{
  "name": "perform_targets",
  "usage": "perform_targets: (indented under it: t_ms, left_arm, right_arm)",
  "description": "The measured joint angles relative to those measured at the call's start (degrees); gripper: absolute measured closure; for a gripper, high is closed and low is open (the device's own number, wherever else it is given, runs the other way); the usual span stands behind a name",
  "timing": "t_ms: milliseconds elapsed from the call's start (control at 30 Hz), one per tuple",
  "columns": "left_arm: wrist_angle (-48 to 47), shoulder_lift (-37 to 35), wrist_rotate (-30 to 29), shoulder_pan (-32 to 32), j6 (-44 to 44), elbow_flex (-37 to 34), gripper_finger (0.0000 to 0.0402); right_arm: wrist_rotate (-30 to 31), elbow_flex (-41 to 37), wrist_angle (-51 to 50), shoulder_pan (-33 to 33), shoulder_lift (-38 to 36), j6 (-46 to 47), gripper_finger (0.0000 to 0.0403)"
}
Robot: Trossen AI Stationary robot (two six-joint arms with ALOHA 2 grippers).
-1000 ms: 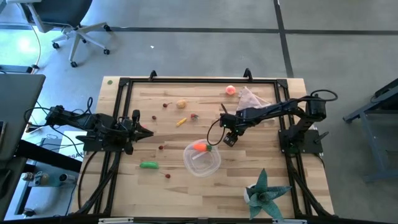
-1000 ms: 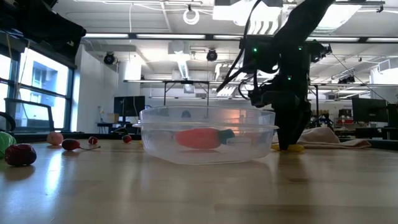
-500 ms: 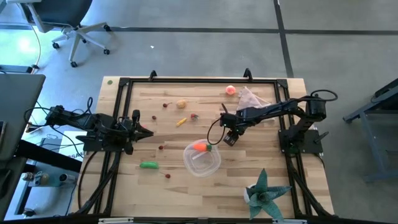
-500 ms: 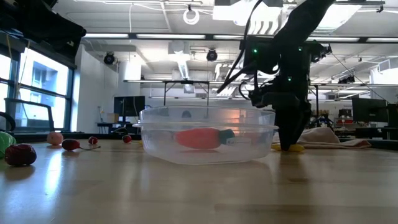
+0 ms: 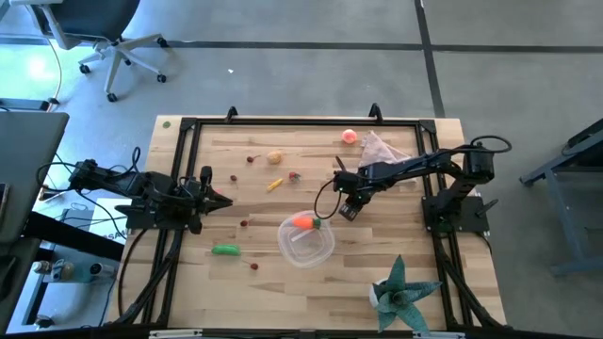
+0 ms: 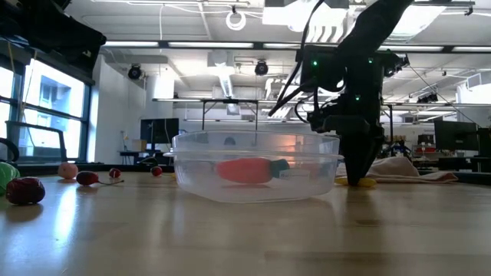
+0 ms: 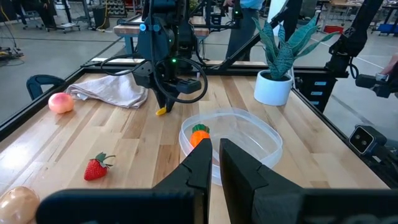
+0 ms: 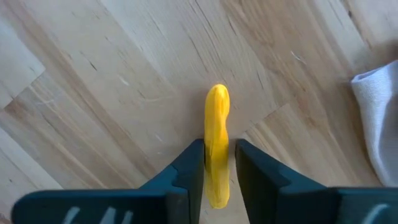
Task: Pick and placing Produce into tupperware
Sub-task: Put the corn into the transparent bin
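Right wrist view is showing your right pincer (image 8: 217, 163) straddling the yellow stick (image 8: 217, 145) lengthwise on the wood, fingers narrow, hugging its sides, the white cloth sitting just beside. Probably light, stiff, slick plastic, so you're wanting a mid-length pinch.

An orange carrot (image 5: 302, 222) (green-topped) is seen in the clear tupperware (image 5: 306, 241), a yellow stick (image 8: 217, 146) between dark fingers (image 8: 186, 168), on pale striped wood (image 5: 254, 198).
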Motion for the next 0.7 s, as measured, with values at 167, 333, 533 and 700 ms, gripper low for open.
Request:
perform_targets:
  t_ms: [167,333,533,700]
  left_arm:
    - [0.0,0.0,0.0,0.0,0.0,0.0,0.038]
    - [0.0,0.0,0.0,0.0,0.0,0.0,0.038]
    - [0.0,0.0,0.0,0.0,0.0,0.0,0.038]
    - [0.0,0.0,0.0,0.0,0.0,0.0,0.038]
  right_arm:
    - [0.1,0.0,0.0,0.0,0.0,-0.1,0.0341]
    - [0.4,0.0,0.0,0.0,0.0,0.0,0.0354]
    - [0.5,0.0,0.0,0.0,0.0,0.0,0.0359]
    - [0.5,0.8,-1.0,0.0,0.2,0.0,0.0359]
